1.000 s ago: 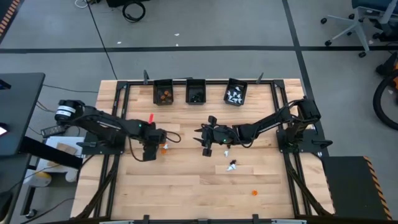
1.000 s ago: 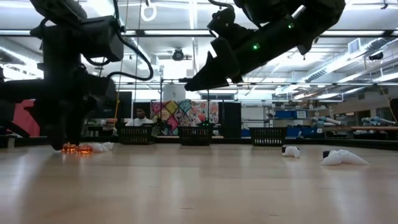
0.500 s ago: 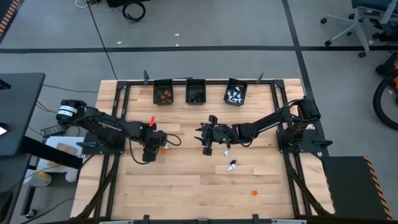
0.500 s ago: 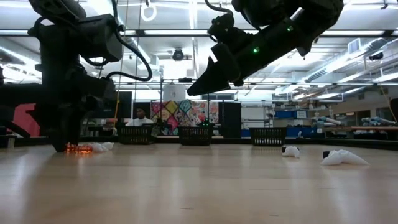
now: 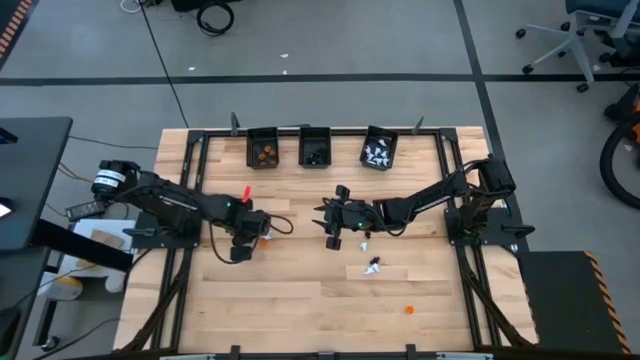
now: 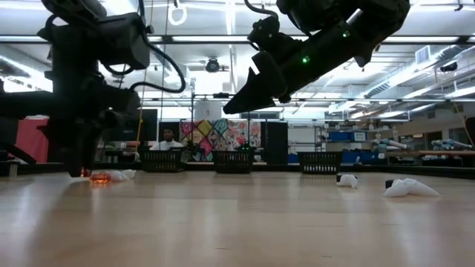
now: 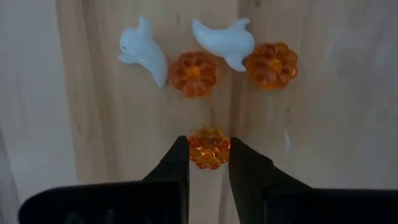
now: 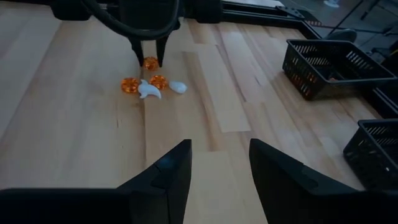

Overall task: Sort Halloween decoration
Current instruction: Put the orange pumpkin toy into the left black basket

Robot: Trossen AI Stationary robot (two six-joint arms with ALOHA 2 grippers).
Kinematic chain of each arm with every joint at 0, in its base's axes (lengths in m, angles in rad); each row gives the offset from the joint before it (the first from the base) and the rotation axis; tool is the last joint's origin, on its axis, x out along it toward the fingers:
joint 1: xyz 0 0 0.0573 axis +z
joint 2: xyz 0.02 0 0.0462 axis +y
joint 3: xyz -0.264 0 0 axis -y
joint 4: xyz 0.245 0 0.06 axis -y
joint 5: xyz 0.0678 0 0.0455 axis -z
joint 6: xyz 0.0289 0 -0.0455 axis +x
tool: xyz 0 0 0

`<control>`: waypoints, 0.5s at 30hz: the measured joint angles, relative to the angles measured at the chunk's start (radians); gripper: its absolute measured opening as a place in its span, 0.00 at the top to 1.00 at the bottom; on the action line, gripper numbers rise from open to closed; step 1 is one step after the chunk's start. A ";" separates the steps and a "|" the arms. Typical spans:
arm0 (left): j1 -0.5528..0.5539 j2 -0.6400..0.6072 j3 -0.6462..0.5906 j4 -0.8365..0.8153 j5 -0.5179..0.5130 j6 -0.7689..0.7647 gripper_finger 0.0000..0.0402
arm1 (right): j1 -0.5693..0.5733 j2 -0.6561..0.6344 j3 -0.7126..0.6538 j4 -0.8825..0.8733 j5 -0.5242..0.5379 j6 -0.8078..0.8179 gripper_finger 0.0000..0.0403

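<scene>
Halloween decoration (image 7: 209,147) lies in small scattered groups on the wooden counter (image 5: 300,300). By the left pincer (image 7: 209,163) there are three orange pumpkins and two white ghosts: one pumpkin sits between the pincer's fingers, and just beyond it a row runs ghost (image 7: 143,51), pumpkin (image 7: 193,73), ghost (image 7: 226,42), pumpkin (image 7: 271,65), the second ghost touching the last pumpkin. The right wrist view shows the same cluster (image 8: 149,84) out on the open boards. Further right in the high view, a white piece (image 5: 365,243) lies just beside the right arm, a black-and-white piece (image 5: 374,265) lies near it toward the front edge, and a lone orange piece (image 5: 408,309) sits well apart near the front.

Three black bins stand in a row along the far edge: the left bin (image 5: 263,150) holds orange pieces, the middle bin (image 5: 315,149) black ones, the right bin (image 5: 379,149) white ones. A red object (image 5: 244,192) sits on the left arm near its wrist. In the low view a person (image 6: 168,138) shows in the room behind.

The left pincer is down at the counter with its fingers drawn narrow on either side of the single pumpkin, touching it. The right pincer (image 8: 214,165) hangs above the middle of the counter, moderately open and empty, with bare boards between its fingers.
</scene>
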 joint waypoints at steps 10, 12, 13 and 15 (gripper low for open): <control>0.045 -0.001 0.011 -0.007 -0.017 0.013 0.84 | 0.000 0.000 0.000 -0.023 0.001 -0.002 0.59; 0.068 -0.001 0.011 -0.007 -0.018 0.030 0.85 | -0.001 0.000 0.000 -0.038 0.007 -0.002 0.59; 0.081 -0.001 0.011 -0.007 -0.020 0.035 0.85 | -0.001 0.000 0.000 -0.046 0.013 -0.002 0.59; 0.108 -0.002 0.012 -0.007 -0.023 0.052 0.85 | -0.001 0.000 0.000 -0.067 0.030 -0.003 0.59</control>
